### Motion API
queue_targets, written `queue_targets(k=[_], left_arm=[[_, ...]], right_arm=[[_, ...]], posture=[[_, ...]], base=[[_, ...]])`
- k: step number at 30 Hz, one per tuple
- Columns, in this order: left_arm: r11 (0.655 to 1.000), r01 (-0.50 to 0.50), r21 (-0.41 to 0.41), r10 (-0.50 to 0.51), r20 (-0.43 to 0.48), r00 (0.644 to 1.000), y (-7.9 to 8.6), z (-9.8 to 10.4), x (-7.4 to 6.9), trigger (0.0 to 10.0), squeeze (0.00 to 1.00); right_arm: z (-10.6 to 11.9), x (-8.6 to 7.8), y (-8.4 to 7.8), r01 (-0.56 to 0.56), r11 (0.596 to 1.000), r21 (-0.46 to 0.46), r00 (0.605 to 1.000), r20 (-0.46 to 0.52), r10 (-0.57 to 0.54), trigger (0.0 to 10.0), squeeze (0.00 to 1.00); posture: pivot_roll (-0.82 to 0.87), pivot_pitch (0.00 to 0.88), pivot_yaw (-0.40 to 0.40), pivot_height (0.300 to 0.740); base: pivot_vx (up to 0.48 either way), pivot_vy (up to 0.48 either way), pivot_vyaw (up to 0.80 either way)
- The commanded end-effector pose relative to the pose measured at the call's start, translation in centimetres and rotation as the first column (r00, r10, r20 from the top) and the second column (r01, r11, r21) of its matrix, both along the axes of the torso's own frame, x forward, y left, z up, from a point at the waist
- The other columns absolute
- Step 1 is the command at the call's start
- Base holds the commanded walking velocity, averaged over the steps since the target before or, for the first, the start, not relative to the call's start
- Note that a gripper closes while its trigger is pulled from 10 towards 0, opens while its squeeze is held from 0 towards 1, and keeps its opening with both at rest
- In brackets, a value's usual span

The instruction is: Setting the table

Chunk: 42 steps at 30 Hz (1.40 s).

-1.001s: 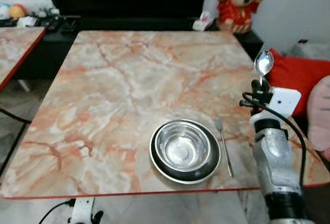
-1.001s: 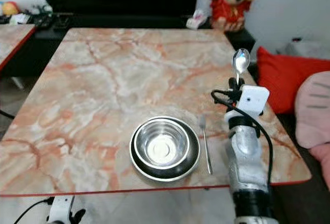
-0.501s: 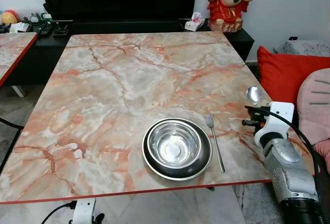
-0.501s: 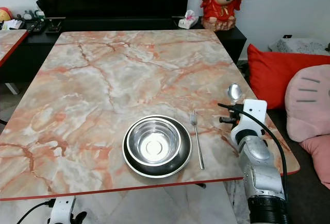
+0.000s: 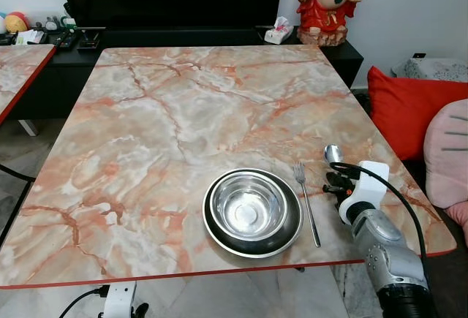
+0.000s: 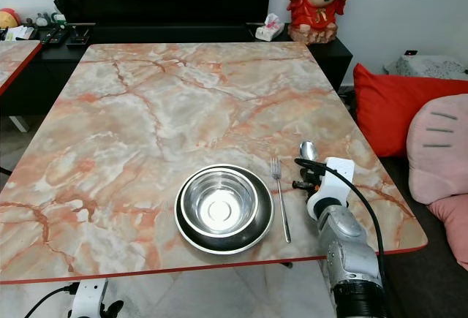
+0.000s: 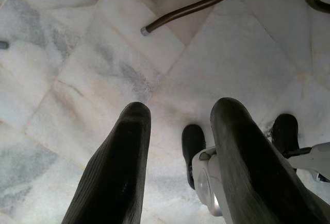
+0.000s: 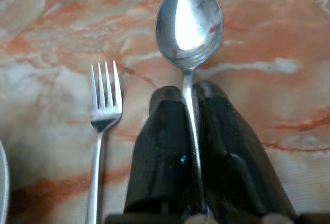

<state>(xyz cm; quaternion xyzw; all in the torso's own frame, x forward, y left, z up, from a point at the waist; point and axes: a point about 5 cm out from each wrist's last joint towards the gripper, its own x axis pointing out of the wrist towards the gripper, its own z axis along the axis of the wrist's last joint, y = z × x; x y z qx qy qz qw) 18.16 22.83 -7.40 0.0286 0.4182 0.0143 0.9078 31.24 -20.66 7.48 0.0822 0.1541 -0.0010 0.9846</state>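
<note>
right gripper (image 8: 192, 112): fingers clamped on spoon (image 8: 189, 20) handle, low over table (image 5: 168, 113)
spoon: bowl fwd, just right of fork (image 5: 306, 201)
fork: flat, beside bowl (image 5: 252, 211) on plate (image 5: 216, 232)
left gripper (image 7: 180, 126): fingers apart, holding nothing, over floor

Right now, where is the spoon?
The spoon is clamped in the right end effector, low over the marble table near its right edge, just right of the fork lying beside the bowl.
</note>
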Motion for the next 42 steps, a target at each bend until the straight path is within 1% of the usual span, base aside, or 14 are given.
queue_targets(k=[1,8,12,18,30,42], left_arm=[[1.000,-0.009,-0.003,0.009,-0.014,1.000,-0.1,-0.2,-0.3,10.0,0.00],[1.000,-0.012,-0.006,0.012,-0.006,1.000,-0.2,-0.1,-0.2,10.0,0.00],[1.000,-0.011,-0.007,0.011,-0.002,1.000,-0.2,-0.1,-0.1,10.0,0.00],[1.000,-0.014,-0.008,0.014,-0.001,1.000,-0.2,-0.1,-0.1,10.0,0.00],[1.000,-0.013,-0.007,0.013,0.003,1.000,0.0,0.0,0.0,10.0,0.00],[1.000,-0.008,-0.009,0.008,0.006,1.000,0.0,0.1,0.1,10.0,0.00]], right_arm=[[0.1,0.3,0.7,-0.039,0.999,-0.003,0.999,0.017,0.039,10.0,0.00],[-0.6,0.0,1.0,-0.049,0.999,-0.021,0.999,-0.001,0.049,10.0,0.00],[-1.0,-0.2,0.8,-0.060,0.995,-0.075,0.998,-0.015,0.059,10.0,0.00],[-1.3,-0.2,0.7,-0.055,0.995,-0.078,0.998,-0.025,0.054,10.0,0.00],[-2.4,-0.6,1.1,-0.053,0.996,-0.076,0.997,-0.065,0.048,10.0,0.00],[-2.5,-0.7,0.8,-0.040,0.996,-0.082,0.996,-0.078,0.034,10.0,0.00]], posture=[[0.05,0.027,-0.044,0.740],[0.05,0.037,-0.045,0.740],[0.05,0.038,-0.045,0.740],[0.05,0.041,-0.046,0.740],[0.06,0.050,-0.041,0.740],[0.05,0.053,-0.038,0.740]], base=[[0.000,0.000,0.00],[0.000,0.000,0.00],[0.000,0.000,0.00],[0.000,0.000,0.00],[0.000,0.000,0.00],[0.000,0.000,0.00]])
